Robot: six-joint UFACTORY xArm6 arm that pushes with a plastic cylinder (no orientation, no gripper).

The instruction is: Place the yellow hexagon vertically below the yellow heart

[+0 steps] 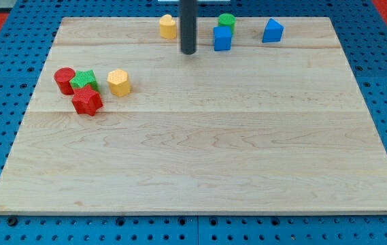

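Note:
The yellow hexagon (119, 82) lies on the wooden board at the view's left, just right of a cluster of red and green blocks. The yellow heart (169, 26) lies near the view's top edge of the board, left of centre. My tip (188, 52) is at the lower end of the dark rod, just right of and slightly below the yellow heart, apart from it. It is well up and to the right of the yellow hexagon.
A red cylinder (64, 80), a green star (84, 81) and a red star (86, 102) cluster at the left. A blue cube (222, 38), a green cylinder (226, 21) and a blue block (272, 30) sit at the top right. The board (200, 156) lies on a blue pegboard.

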